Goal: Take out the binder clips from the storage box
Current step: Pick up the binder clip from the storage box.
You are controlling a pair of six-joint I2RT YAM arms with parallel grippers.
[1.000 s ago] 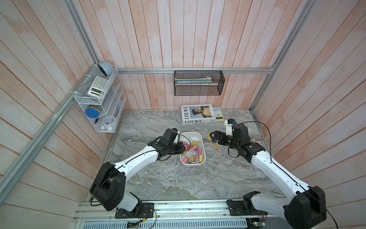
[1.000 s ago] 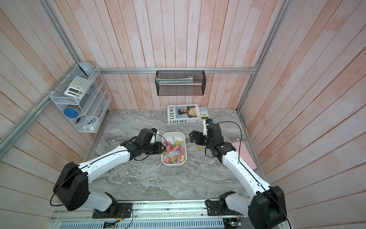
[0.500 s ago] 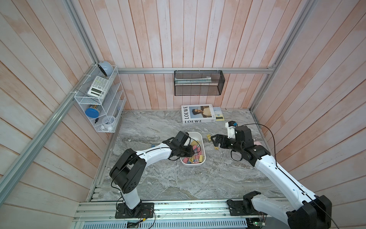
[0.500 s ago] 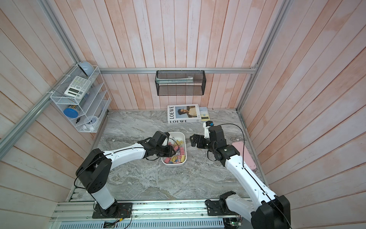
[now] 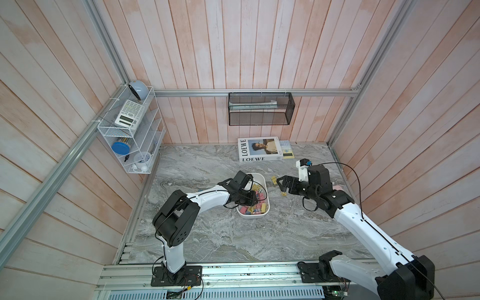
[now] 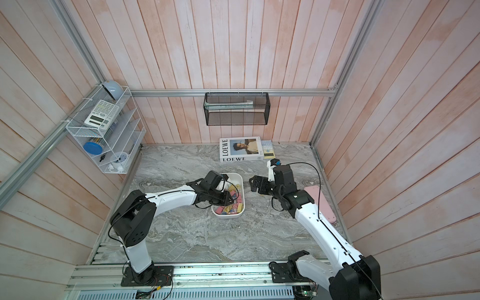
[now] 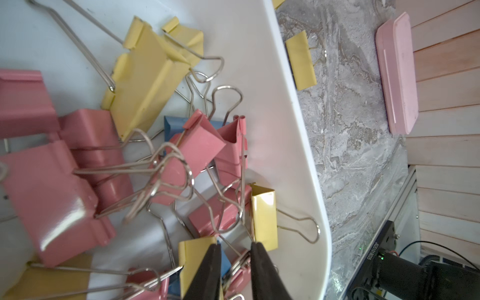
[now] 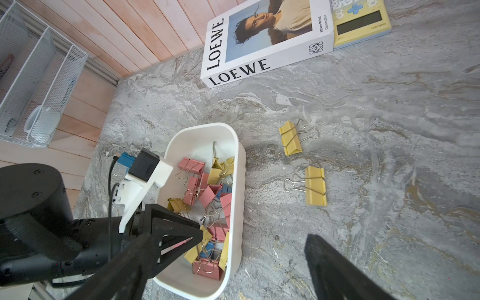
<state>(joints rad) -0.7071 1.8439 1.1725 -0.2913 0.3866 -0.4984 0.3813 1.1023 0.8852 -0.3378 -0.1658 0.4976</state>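
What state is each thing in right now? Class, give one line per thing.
storage box: upright on table, part full
binder clips: most heaped in box; two yellow clips lie out on table
left gripper: in box, jaws narrow around a clip, grip unclear
right gripper: open, empty, beside box
book: closed, flat
pink case: closed, flat

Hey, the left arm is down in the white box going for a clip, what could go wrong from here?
One: the left gripper has its jaws narrowly apart around thin wire handles, and the binder clips in the storage box have interlocked handles, so a lift may drag up a clump or let the wire slip. Two: a snagged clump could tug the box toward the two yellow clips lying beside it, near the open right gripper.
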